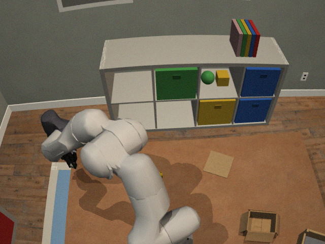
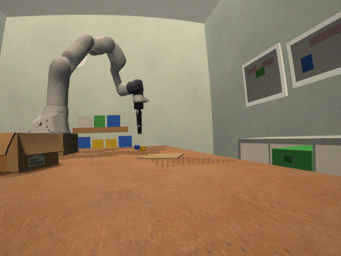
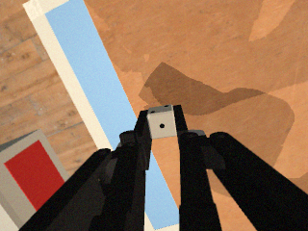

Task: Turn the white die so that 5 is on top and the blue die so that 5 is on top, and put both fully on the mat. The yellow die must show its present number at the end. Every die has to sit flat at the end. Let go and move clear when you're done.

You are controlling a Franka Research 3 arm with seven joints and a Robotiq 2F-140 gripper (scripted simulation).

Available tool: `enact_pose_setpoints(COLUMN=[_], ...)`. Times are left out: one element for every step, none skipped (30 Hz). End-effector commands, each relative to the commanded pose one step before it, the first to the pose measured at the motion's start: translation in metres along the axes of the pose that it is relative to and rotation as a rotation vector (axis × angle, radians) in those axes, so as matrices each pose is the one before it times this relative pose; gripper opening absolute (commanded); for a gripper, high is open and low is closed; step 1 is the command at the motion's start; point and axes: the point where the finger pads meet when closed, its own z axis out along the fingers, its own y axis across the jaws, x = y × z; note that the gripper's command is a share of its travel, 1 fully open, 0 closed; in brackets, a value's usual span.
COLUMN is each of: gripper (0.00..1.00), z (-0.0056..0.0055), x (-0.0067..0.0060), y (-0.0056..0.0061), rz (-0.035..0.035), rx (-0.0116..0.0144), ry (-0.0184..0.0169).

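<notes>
White die (image 3: 162, 126) between my fingers: my jaws are clamped on two opposite sides of it. Seen along my wrist, its broad visible face shows a single black pip, and the foreshortened face beyond carries two dark pips. My gripper (image 1: 73, 166) (image 2: 139, 133) (image 3: 162, 120) points down, its tips well above the orange-brown surface (image 1: 275, 178) (image 2: 176, 198) (image 3: 192, 29). From overhead I hang near the corner of a pale blue strip (image 1: 60, 205) (image 3: 96, 72) with a cream border, well apart from the mat.

That tan square mat (image 1: 219, 164) (image 2: 162, 156) lies on the surface, and neither the blue die nor the yellow one is on it. In the exterior view the blue die (image 2: 136, 147) and the yellow die (image 2: 143, 149) (image 1: 161, 174) appear near each other, both down on the surface. Overhead, my own white arm (image 1: 147, 178) (image 2: 58, 82) partly covers the yellow die, and I cannot make out the blue one there. Their top numbers are too small for me to read.

An open cardboard box (image 1: 259, 237) (image 2: 38, 142) stands on the surface too. Beyond it, a cubby shelf unit (image 1: 167, 51) (image 2: 291, 137) carries five upright books (image 1: 244, 39).
</notes>
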Motion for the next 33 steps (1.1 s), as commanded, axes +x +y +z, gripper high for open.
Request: enact_pose_setpoints(gripper=[0.21, 0.21, 0.21, 0.21, 0.21, 0.21, 0.21, 0.21, 0.21, 0.21, 0.21, 0.21, 0.21, 0.21, 0.21, 0.21, 0.21, 0.21, 0.21, 0.21, 0.21, 0.21, 0.21, 0.21, 0.21, 0.21, 0.21, 0.21, 0.21, 0.21, 0.21, 0.21, 0.21], z=[-0.0004, 0.0, 0.0, 0.0, 0.0, 0.0, 0.0, 0.00003, 0.00022, 0.00052, 0.0, 0.0, 0.00087, 0.00122, 0.00064, 0.00028, 0.00028, 0.00028, 0.0, 0.00051, 0.00026, 0.00025, 0.00025, 0.00025, 0.00014, 0.00033, 0.00022, 0.0, 0.0, 0.00059, 0.00022, 0.00021, 0.0001], x=[-0.00496, 0.0, 0.0, 0.0, 0.0, 0.0, 0.0, 0.0, -0.00002, -0.00005, 0.0, 0.0, -0.00008, -0.00009, -0.00004, -0.00002, -0.00002, -0.00001, 0.0, -0.00003, -0.00001, -0.00001, -0.00001, -0.00001, -0.00001, -0.00002, -0.00001, 0.0, 0.0, -0.00003, -0.00001, -0.00001, -0.00001], y=[0.00726, 0.0, 0.0, 0.0, 0.0, 0.0, 0.0, 0.0, 0.00002, 0.00005, 0.0, 0.0, 0.00008, 0.00009, 0.00004, 0.00001, 0.00001, 0.00001, 0.0, 0.00001, 0.0, 0.0, 0.0, -0.00001, -0.00001, -0.00002, -0.00001, 0.0, 0.0, -0.00005, -0.00002, -0.00003, -0.00001], rz=[-0.01035, 0.0, 0.0, 0.0, 0.0, 0.0, 0.0, 0.0019, 0.01216, 0.02966, 0.0, 0.0, 0.05142, 0.07484, 0.04122, 0.01853, 0.01897, 0.01867, 0.0003, 0.03508, 0.01817, 0.01825, 0.01821, 0.0182, 0.01021, 0.02525, 0.01709, 0.0, 0.0, 0.04758, 0.01815, 0.01782, 0.0087], rx=[-0.0204, 0.0, 0.0, 0.0, 0.0, 0.0, 0.0, -0.00003, -0.00019, -0.00047, 0.0, 0.0, -0.00082, -0.00117, -0.00063, -0.00028, -0.00028, -0.00027, 0.0, -0.00049, -0.00025, -0.00024, -0.00024, -0.00023, -0.00013, -0.0003, -0.0002, 0.0, 0.0, -0.00051, -0.00018, -0.00017, -0.00008], ry=[-0.01575, 0.0, 0.0, 0.0, 0.0, 0.0, 0.0, -0.00004, -0.00024, -0.00057, 0.0, 0.0, -0.0009, -0.00113, -0.00053, -0.00022, -0.00021, -0.0002, 0.0, -0.00034, -0.00016, -0.00015, -0.00014, -0.00013, -0.00007, -0.00015, -0.00009, 0.0, 0.0, -0.00022, -0.00007, -0.00006, -0.00003])
